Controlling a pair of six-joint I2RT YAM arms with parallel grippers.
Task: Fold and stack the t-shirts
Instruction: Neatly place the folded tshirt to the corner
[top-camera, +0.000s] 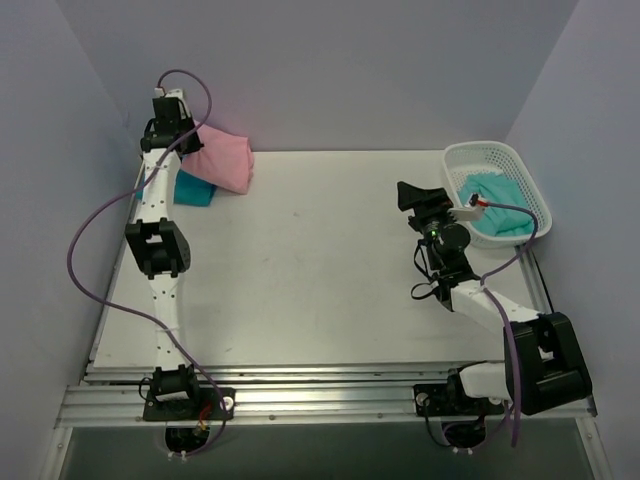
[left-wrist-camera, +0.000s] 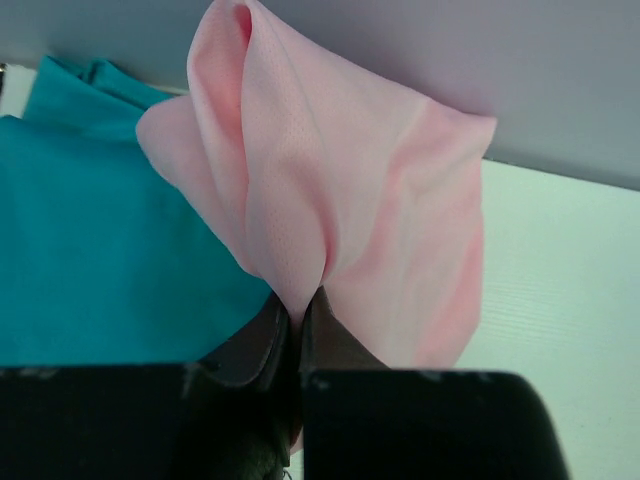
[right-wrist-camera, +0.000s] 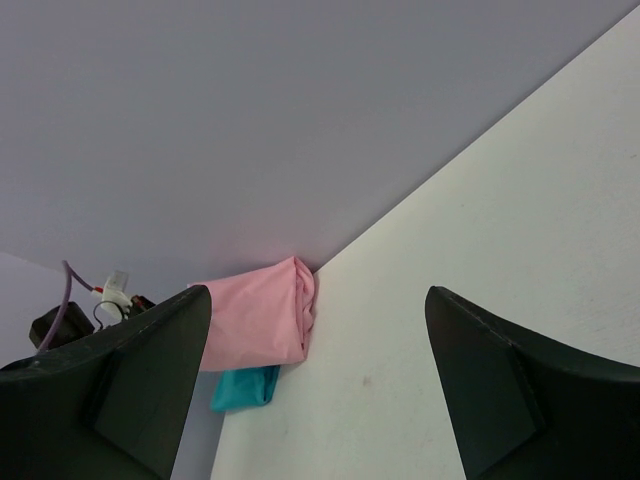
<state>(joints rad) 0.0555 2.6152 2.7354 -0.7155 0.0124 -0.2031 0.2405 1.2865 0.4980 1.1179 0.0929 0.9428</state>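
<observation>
The light pink t-shirt (top-camera: 226, 158) hangs folded at the table's far left corner, pinched in my left gripper (top-camera: 184, 137), which is shut on its edge. In the left wrist view the pink shirt (left-wrist-camera: 340, 200) rises from the closed jaws (left-wrist-camera: 297, 315). The deep teal t-shirt (top-camera: 194, 190) lies under it on the table and shows in the left wrist view (left-wrist-camera: 90, 240). The paler mint-teal t-shirt (top-camera: 497, 205) lies bunched in the white mesh basket (top-camera: 528, 180). My right gripper (top-camera: 412, 196) is open and empty above the table's right half, its fingers (right-wrist-camera: 150, 370) wide apart.
The white basket stands at the far right corner. Lilac walls close in the table at the back and sides. In the right wrist view the pink shirt (right-wrist-camera: 255, 325) and the teal shirt (right-wrist-camera: 245, 388) show far off against the back wall.
</observation>
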